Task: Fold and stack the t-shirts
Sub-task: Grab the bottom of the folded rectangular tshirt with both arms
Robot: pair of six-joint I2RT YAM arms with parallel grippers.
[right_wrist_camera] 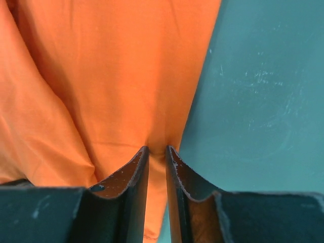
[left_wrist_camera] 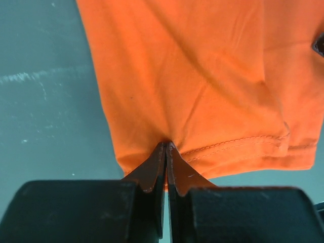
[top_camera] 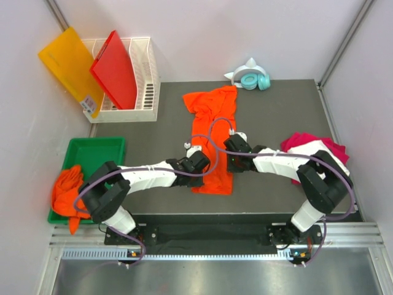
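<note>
The left gripper (left_wrist_camera: 166, 146) is pinched tight on the near hem of the orange t-shirt (top_camera: 213, 114) and the right gripper (right_wrist_camera: 157, 151) nips its opposite edge, probably to fold that end over.

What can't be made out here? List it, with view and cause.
Magenta t-shirt: top view, white cloth and right arm cover much of it.
Orange t-shirt, gripped side edges: top view, both arms cover them.
Right gripper: right wrist view, too close to tell whether it pinches cloth.
</note>
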